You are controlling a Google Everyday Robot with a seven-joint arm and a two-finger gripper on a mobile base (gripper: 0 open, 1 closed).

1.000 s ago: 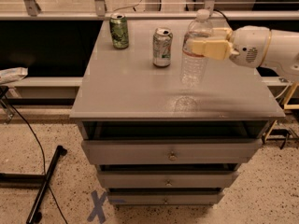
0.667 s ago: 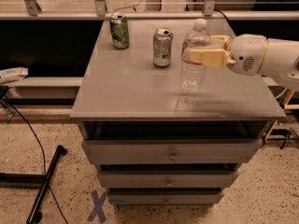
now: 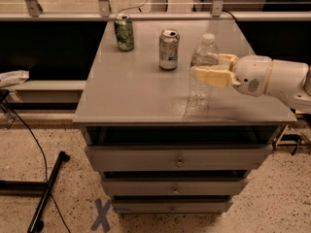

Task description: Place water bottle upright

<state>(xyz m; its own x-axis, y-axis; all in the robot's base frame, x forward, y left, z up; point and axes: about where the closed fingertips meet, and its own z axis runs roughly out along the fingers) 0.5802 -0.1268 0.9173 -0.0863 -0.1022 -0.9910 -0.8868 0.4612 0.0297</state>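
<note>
Opening, my fingers (image 3: 212,76), reaching in from the right, release the water bottle (image 3: 198,99) below its neck; it stands upright, base low at the table (image 3: 131,93) — silver can (image 3: 168,49), green can (image 3: 124,32) behind.

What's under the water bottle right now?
Only the gray cabinet top; the water bottle stands upright there, end effector opening around its middle. Whether its base fully touches cannot be seen.

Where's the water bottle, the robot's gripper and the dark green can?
water bottle (image 3: 198,95): camera view, on its clear lower body.
gripper (image 3: 204,66): camera view, midway between its fingertips, opening round the bottle's middle.
dark green can (image 3: 124,33): camera view, on the middle of its side.
</note>
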